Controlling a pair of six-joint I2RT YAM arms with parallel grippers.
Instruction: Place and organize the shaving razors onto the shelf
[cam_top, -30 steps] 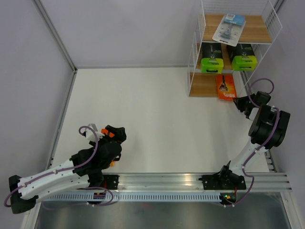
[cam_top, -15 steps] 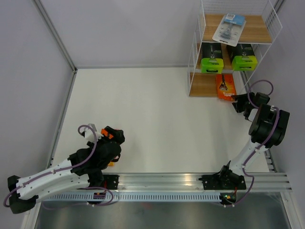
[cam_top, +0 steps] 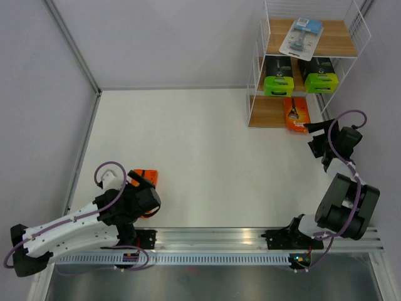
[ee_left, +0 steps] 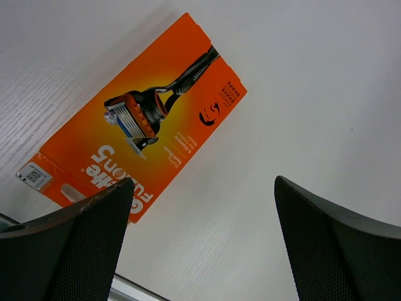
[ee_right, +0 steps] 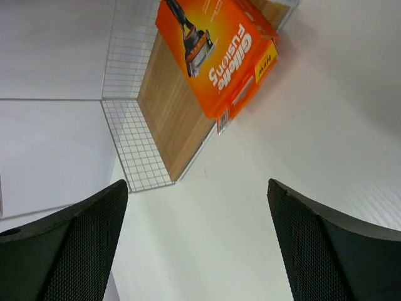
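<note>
Left side: my left gripper point(ee_left: 203, 183) is released, its fingers spread wide with nothing between them, hanging over the white table point(cam_top: 188, 138) close to the near left edge.
On the table: the loose orange card point(ee_left: 141, 122) lies flat and face up, set at a slant, just beyond my left fingers. One of its corners slips behind a finger pad in the wrist view, and I cannot tell whether they touch.
Right side: my right gripper point(ee_right: 197, 187) is also released, fingers wide apart and empty. It hangs just in front of the lowest tier, with table showing between my fingers and the nearest pack.
Far right corner: the shelf point(cam_top: 338, 42) stands there, with a white wire frame and three wooden boards.
Top board: the clear blister point(cam_top: 301, 36) with its blue card lies flat at a slant.
Middle board: the left black box point(cam_top: 279, 80) and the right black box point(cam_top: 320, 75) sit side by side, lime-green ends towards me.
Bottom board: the shelved orange card point(ee_right: 216, 47) lies face up on the right half, with its near end sticking out past the board's front edge.
</note>
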